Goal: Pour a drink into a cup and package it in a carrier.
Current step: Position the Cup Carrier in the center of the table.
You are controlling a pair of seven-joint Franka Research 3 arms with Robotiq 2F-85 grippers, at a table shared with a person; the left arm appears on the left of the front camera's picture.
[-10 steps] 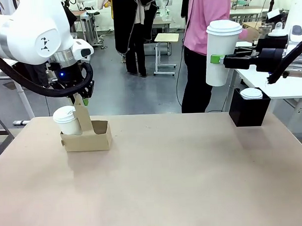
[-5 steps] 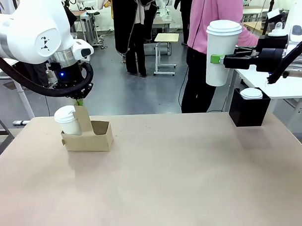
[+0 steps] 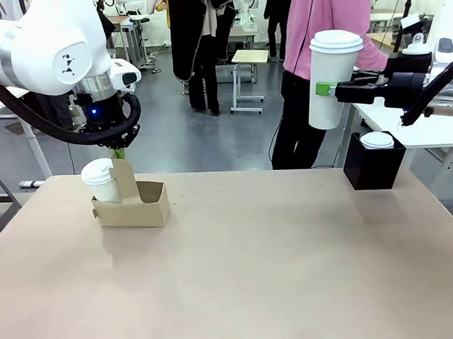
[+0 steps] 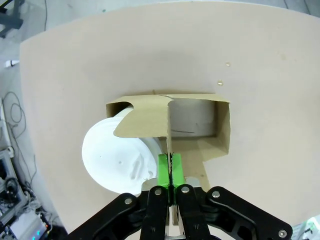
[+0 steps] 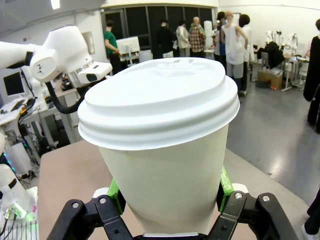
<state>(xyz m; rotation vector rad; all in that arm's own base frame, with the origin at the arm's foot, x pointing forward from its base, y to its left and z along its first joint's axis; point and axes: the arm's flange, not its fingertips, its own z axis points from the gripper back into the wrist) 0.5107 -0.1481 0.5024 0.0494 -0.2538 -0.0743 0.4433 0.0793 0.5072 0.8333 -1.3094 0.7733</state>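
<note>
Left tool (image 4: 170,165) clamps the carrier (image 3: 150,209) handle, its jaws now shut; right tool (image 5: 170,197) grips its cup (image 5: 160,125), unmoved.

You are looking across a plain tan table (image 3: 289,271) into a busy workshop. Past its far edge the floor (image 3: 173,141) is smooth grey, and a small white stool (image 3: 249,57) on thin metal legs stands on it. A white bench (image 3: 434,136) sits off the table's far right corner. A person in a pink top (image 3: 318,17) stands just beyond the far edge, and another in dark clothes (image 3: 198,36) is farther back. From the right wrist you see dark windows (image 5: 145,22), a bright ceiling light (image 5: 55,4) and a group of people (image 5: 200,35) standing together. From the left wrist, loose cables (image 4: 12,115) lie on the floor beside the table's edge.
</note>
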